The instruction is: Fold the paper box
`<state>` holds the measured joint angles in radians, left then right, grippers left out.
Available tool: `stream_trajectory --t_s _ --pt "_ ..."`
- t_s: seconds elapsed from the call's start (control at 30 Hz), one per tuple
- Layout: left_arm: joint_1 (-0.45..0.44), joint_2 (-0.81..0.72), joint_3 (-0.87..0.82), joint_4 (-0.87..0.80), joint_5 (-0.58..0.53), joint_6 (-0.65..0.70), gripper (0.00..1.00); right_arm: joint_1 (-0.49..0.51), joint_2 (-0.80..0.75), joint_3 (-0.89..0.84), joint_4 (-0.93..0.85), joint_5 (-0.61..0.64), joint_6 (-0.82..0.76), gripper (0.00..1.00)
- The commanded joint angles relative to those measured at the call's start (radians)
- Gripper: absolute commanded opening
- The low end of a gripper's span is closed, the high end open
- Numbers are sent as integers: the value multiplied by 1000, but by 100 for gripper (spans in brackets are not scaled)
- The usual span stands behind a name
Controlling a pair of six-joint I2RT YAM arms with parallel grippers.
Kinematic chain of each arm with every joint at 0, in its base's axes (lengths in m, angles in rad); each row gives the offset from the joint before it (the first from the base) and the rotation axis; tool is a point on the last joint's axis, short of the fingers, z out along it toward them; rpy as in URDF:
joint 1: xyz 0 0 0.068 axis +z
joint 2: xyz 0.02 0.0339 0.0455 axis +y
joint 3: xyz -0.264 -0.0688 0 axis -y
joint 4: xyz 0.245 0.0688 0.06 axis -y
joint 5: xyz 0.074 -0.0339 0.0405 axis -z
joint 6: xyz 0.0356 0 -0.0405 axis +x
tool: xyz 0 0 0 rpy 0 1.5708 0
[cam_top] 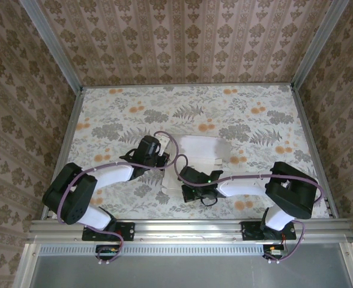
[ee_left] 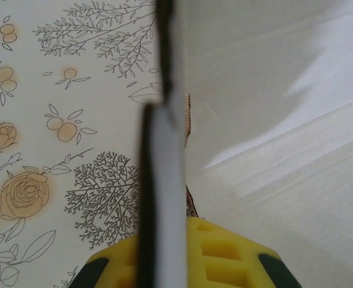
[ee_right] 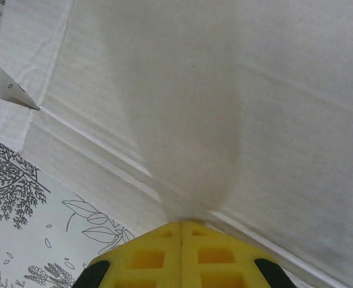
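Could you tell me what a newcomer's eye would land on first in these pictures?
The off-white paper box, an open, creased sheet in the middle, stands out first against the busy floral table. Next, both arms meet at its left side, where the left gripper is shut on the card and the right gripper is shut with nothing in it. Patterned wallpaper walls in the table.

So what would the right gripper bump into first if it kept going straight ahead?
The paper box. Its off-white card lies straight ahead of the right gripper and already seems to touch the shut tips, though depth is hard to judge.
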<state>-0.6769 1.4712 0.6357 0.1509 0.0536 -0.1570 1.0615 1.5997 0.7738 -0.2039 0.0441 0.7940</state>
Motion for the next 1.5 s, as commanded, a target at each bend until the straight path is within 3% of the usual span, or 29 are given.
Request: stream_trajectory --t_s 0.0,0.43,0.97,1.47 --pt "4 6 31 -71 38 -28 3 9 37 16 -2 -9 14 3" --pt "2 30 -44 10 49 -88 3 15 43 8 8 -3 23 3" --pt "-32 28 -104 52 3 -37 3 11 13 24 47 -55 18 3" --pt "-77 25 -136 109 -50 -10 3 -160 -323 86 -87 -160 -137 5"
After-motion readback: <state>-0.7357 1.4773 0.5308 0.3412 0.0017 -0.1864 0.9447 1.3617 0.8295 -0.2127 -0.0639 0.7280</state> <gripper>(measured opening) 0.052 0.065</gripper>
